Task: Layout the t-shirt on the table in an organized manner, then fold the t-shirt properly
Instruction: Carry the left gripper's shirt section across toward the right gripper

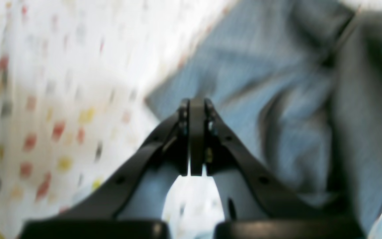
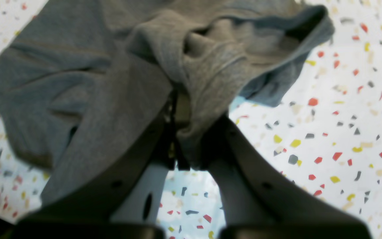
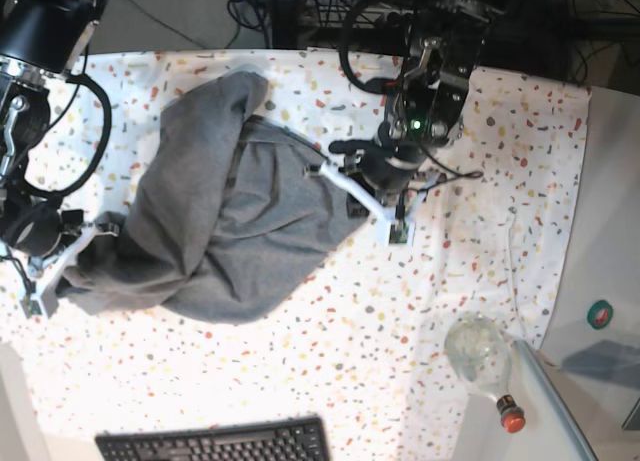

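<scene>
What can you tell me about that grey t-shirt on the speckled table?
The t-shirt is plain heather-grey, soft-looking knit, lying crumpled and bunched on the table, not yet spread flat. The right gripper pinches a fold of it at one end; the left gripper, shut, sits at its opposite edge.

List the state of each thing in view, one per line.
T-shirt: crumpled, unfolded, partly lifted off the table.
Left end effector: shut, nothing visibly held.
Right end effector: shut on the t-shirt.
Table: covered by a speckled cloth.
Bottle: lying on its side, red cap on.
Keyboard: flat at the table's near edge.
</scene>
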You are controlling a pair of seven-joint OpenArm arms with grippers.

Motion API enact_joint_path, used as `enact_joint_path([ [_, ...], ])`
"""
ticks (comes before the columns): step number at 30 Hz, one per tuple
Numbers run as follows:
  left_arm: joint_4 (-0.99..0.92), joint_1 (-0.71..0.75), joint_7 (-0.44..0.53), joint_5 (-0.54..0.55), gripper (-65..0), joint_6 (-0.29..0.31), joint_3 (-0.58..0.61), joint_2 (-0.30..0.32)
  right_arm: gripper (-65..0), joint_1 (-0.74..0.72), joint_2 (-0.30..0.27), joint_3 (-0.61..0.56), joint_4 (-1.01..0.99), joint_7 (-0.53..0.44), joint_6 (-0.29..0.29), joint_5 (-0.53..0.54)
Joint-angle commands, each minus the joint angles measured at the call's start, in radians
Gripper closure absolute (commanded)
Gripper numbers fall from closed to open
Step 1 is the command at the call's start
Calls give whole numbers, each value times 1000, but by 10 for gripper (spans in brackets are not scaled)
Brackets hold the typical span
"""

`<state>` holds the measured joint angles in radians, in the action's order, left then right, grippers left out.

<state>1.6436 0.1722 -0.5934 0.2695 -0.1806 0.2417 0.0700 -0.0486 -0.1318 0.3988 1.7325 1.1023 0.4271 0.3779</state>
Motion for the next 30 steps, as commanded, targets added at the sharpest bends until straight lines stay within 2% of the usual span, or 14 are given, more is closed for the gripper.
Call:
enact_joint_path([
  [1, 37, 8, 34, 9, 0, 10, 20, -2, 0, -12, -6, -1, 10, -34, 2, 16],
  [3, 51, 56, 34, 37, 0, 11, 55, -3, 0, 6, -6, -1, -2, -49, 2, 16],
  [5, 47, 82, 31, 124, 0, 11, 103, -3, 0, 13, -6, -1, -7, -49, 2, 16],
  [6, 34, 85, 31, 169, -35, 11, 126, -3, 0, 17, -6, -1, -9, -47, 2, 16],
  [7, 17, 83, 31, 196, -97, 11, 144, 0, 0, 22, -7, -1, -9, -50, 2, 16],
  [12, -69, 40, 31, 201, -614, 11, 236, 18, 0, 28, -9, -1, -7, -46, 3, 16],
  [13, -81, 30, 31, 195, -650, 11, 264, 18, 0, 28, -9, -1, -7, -46, 3, 16],
  [20, -199, -119, 34, 172, -650, 11, 505, 32, 0, 48, -9, -1, -7, -50, 3, 16],
  [24, -208, -159, 33, 172, -650, 11, 560, 29, 0, 56, -9, -1, -7, -52, 3, 14],
  [27, -121, -150, 30, 172, -650, 11, 562, 37, 0, 59, -32, -1, -7, -52, 3, 14],
  [30, -7, -122, 30, 172, -650, 11, 560, 81, 0, 60, -33, -1, -9, -52, 3, 14],
])
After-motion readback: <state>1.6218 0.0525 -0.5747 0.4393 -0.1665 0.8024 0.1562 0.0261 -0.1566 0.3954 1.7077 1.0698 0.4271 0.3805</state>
